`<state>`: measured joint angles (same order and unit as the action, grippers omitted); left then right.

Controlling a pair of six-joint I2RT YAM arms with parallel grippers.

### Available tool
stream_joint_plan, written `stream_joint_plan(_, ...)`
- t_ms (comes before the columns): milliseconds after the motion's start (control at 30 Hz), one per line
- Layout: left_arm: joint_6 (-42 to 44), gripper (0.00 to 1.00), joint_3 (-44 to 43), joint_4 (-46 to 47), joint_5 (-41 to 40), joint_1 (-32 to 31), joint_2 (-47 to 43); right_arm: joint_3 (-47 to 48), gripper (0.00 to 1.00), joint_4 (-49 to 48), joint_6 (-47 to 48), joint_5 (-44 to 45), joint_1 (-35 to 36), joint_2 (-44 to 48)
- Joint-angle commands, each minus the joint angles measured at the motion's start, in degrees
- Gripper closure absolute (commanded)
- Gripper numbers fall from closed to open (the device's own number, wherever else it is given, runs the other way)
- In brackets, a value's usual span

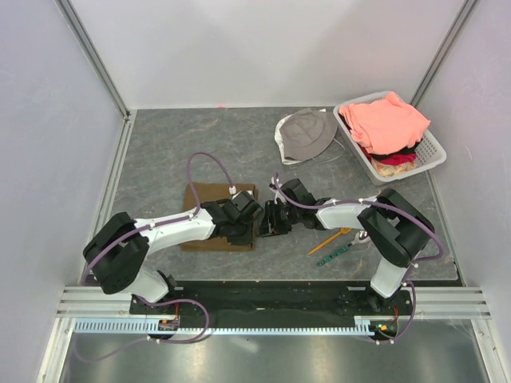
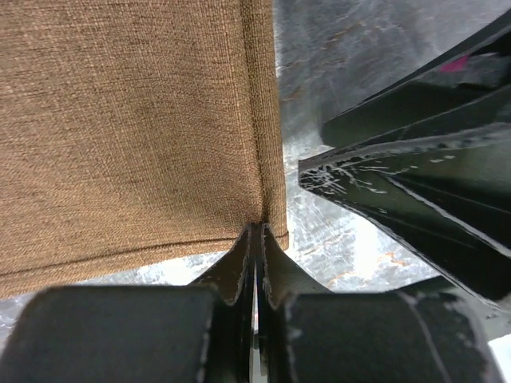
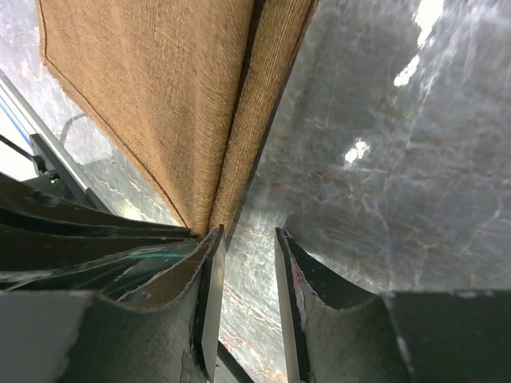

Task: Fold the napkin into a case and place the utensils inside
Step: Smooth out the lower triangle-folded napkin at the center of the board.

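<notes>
Left gripper (image 2: 257, 231) sits closest to you, filling the bottom of the left wrist view. Its two tips are pressed tight together with no gap, nipping the hemmed corner of the napkin (image 1: 211, 195).

Napkin is the brown cloth, lying flat on the table (image 1: 184, 144) at about 8 o'clock from the table's middle in the top view. You see a stitched hem down its edge in the left wrist view. In the right wrist view a narrow strip of the cloth lies doubled alongside the main panel, with a dark crease between them. In the top view the left arm lies across the cloth.

Right gripper (image 3: 247, 235) is just at 3 o'clock of the napkin. Its tips are parted, with bare table showing in the gap. The cloth's corner reaches one tip, but nothing sits between them.

Utensils are off the cloth. Orange fork (image 1: 330, 240) and green patterned utensil (image 1: 335, 255) lie side by side on the table between 3 and 4 o'clock of the napkin. They are near the right arm's elbow, well apart from the cloth.

Further out, grey hat (image 1: 307, 134) is at 1 o'clock. White basket (image 1: 435, 150) of pink clothes (image 1: 387, 121) is at 2 o'clock, in the far right corner.
</notes>
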<state>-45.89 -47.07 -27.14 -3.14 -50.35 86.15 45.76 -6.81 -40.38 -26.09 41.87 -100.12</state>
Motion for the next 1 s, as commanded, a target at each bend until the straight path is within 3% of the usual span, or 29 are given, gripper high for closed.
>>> stream_joint_plan(0,-2.1,0.98,-0.04,1.03,-0.47,-0.54,-4.32,-1.46,0.61,-3.47,-1.37,-0.9,1.28,1.94)
stream_joint_plan(200,-2.36,0.98,-0.66,0.94,1.2,-0.63,-3.89,-2.25,0.65,-6.2,-3.3,-1.51,2.6,0.8)
stream_joint_plan(467,-3.51,0.98,-0.65,3.4,2.96,-0.98,-1.08,-4.71,0.89,-9.71,-6.37,-1.33,3.05,-0.25)
stream_joint_plan(667,-4.47,0.98,-0.04,5.86,5.24,-1.16,1.3,-3.48,0.99,-8.92,-6.29,-0.11,3.13,-0.87)
stream_joint_plan(967,-5.79,0.98,0.84,7.27,4.89,-1.16,1.3,-3.22,1.0,-9.12,-7.09,-1.33,3.05,-1.75)
